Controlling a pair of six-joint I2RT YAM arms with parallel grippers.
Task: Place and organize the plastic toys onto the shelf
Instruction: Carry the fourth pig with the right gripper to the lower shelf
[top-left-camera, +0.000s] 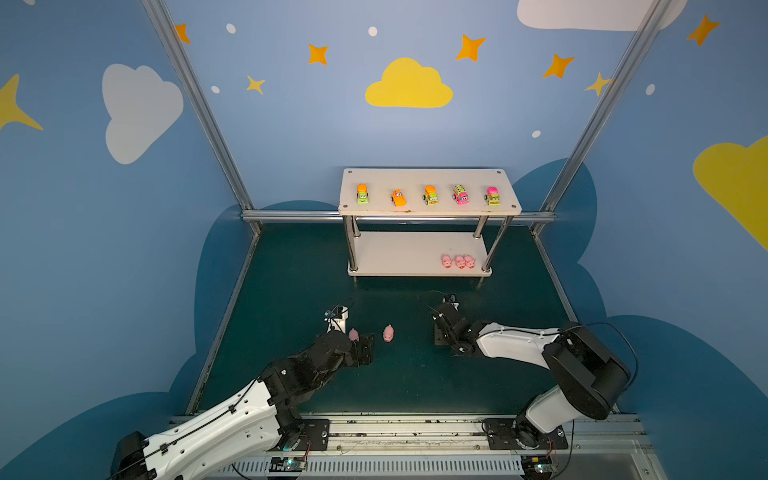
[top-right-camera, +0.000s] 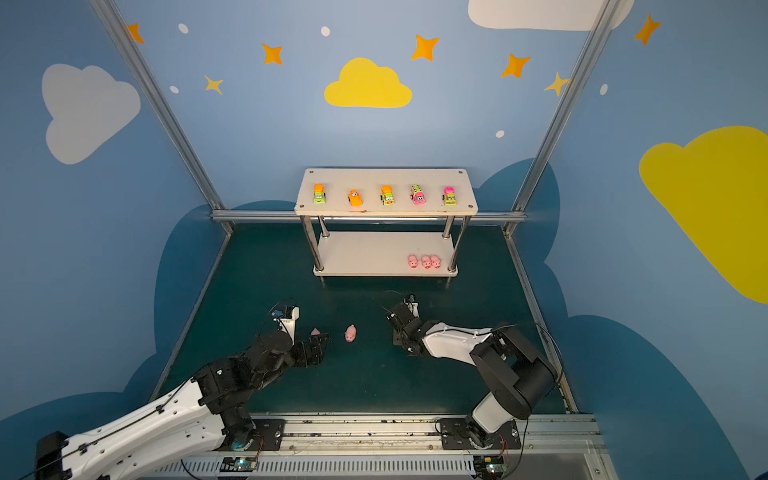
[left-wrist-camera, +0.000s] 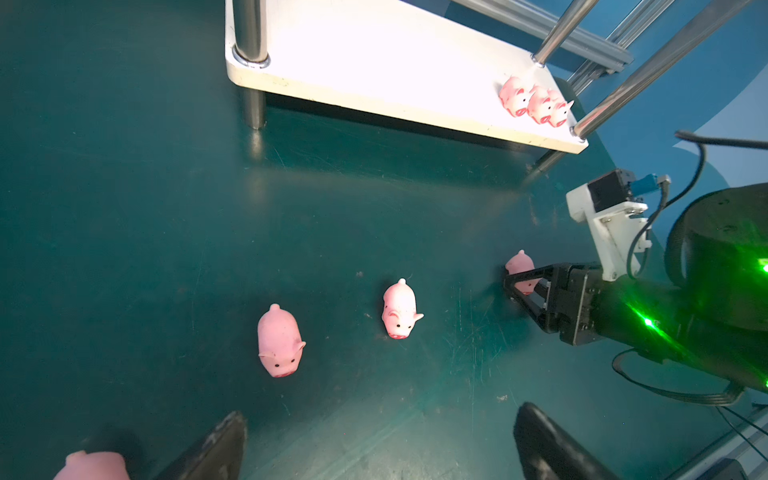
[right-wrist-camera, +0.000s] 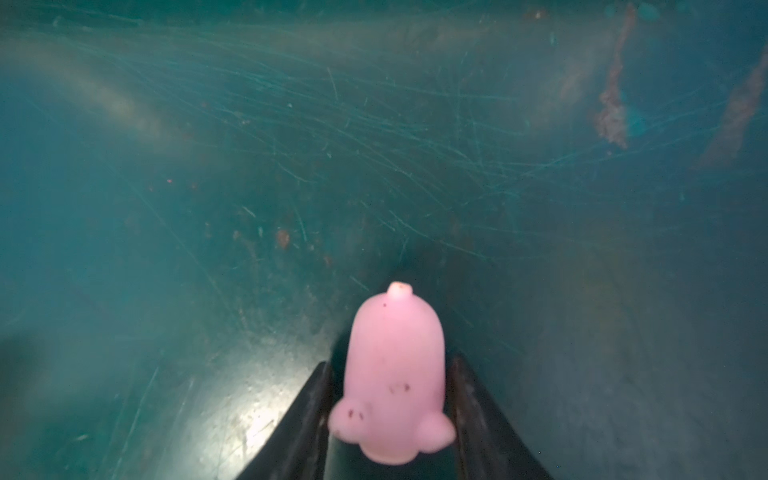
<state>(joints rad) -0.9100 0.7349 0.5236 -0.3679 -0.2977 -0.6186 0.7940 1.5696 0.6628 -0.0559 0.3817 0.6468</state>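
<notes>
One pig (right-wrist-camera: 392, 374) pinched in right hand (right-wrist-camera: 390, 365); left hand (left-wrist-camera: 380, 415) wide open.

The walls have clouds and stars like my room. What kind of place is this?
Probably a robot practice booth decorated like a playroom. Two robot arms sit on a metal rail, bare metal posts frame the painted walls, and toy cars line a white shelf.

Left arm (top-left-camera: 232, 419) stretched low and forward; left gripper (top-left-camera: 365, 347), jaws spread wide, holds nothing. Right arm (top-left-camera: 515, 343) folded at the elbow; right gripper (left-wrist-camera: 512, 284) tipped downward, jaws narrowed close about a pig (right-wrist-camera: 395, 374), contact not discernible.
</notes>
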